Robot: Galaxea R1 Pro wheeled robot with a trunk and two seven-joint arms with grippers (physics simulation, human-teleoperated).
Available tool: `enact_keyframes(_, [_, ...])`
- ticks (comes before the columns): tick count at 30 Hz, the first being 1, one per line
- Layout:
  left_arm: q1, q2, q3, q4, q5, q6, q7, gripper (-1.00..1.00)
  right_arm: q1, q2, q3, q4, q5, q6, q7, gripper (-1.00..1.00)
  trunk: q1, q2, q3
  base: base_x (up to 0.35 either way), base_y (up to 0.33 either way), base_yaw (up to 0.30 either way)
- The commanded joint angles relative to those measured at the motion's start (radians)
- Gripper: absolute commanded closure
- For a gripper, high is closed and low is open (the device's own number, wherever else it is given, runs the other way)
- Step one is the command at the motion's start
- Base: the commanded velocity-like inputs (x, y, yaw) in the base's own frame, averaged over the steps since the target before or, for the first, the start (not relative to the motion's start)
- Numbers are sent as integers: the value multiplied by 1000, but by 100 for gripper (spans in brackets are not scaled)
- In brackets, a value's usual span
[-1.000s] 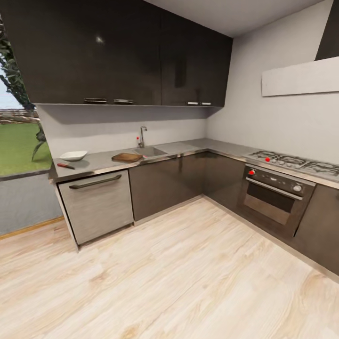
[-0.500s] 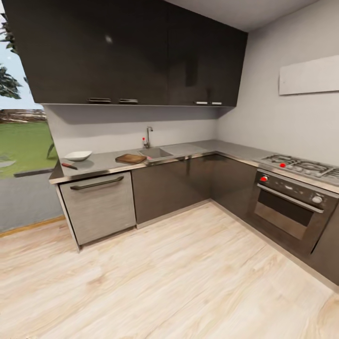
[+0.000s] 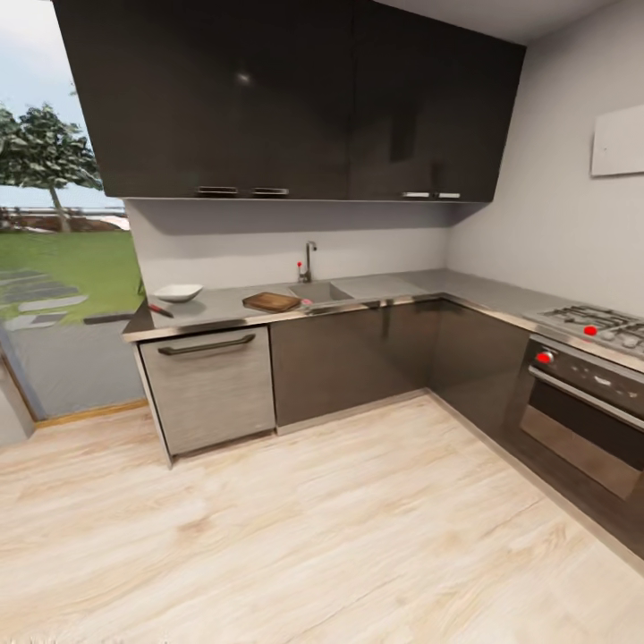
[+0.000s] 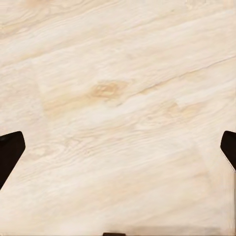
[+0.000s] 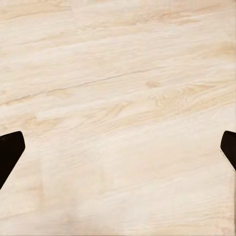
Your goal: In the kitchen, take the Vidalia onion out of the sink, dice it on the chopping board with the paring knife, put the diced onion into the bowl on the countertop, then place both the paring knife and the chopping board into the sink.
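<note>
Both end effectors [image 4: 118,147] [image 5: 118,147] face floor [image 3: 358,537].

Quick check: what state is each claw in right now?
Left claw: open, holding nothing, over the floor.
Right claw: open, holding nothing.

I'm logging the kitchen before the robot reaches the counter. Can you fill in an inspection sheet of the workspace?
Surface: countertop, light grey, running along the back wall and round the corner to the hob.
Job's things: chopping board lies just beside the sink; bowl stands near the counter's end; paring knife lies in front of the bowl. Onion: too small to tell.
Clutter: nothing seen.
Grippers: left pincer open, fingertips wide apart over the wood floor; right pincer open, likewise.
Cables: nothing seen.
Surroundings: black upper cabinets, dishwasher front, oven, window onto a lawn.
</note>
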Motion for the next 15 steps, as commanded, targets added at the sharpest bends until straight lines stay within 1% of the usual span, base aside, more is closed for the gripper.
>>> enact_keyframes(1, [0, 0, 1, -2, 1, -1, 0, -100, 0, 0, -1, 0, 7, -2, -1, -100, 0, 0, -1, 126, -288, 275])
enact_keyframes(15, [0, 0, 1, -2, 1, -1, 0, -100, 0, 0, -1, 0, 7, -2, -1, -100, 0, 0, -1, 131, -287, 276])
